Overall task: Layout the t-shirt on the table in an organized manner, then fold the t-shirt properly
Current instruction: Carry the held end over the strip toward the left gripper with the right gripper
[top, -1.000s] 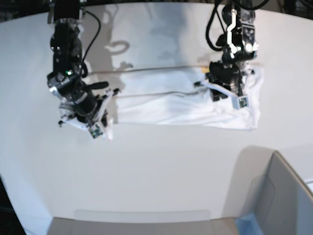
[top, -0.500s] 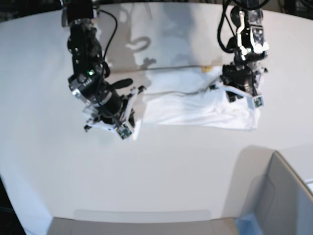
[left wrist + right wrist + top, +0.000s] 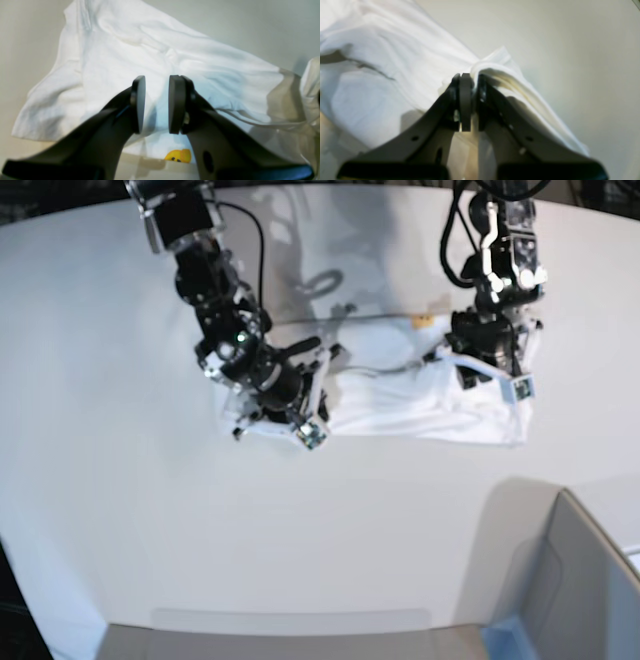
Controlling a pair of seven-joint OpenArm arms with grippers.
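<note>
Bunched, wrinkled white t-shirt [image 3: 420, 395]

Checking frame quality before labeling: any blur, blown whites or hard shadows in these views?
Left wrist: end effector pads fairly crisp, t-shirt soft, whites near clipping. Right wrist: end effector and cloth both soft, far table featureless. Base: soft; arm shadows fall on the table behind the shirt; wide-angle bends the table edge.
</note>
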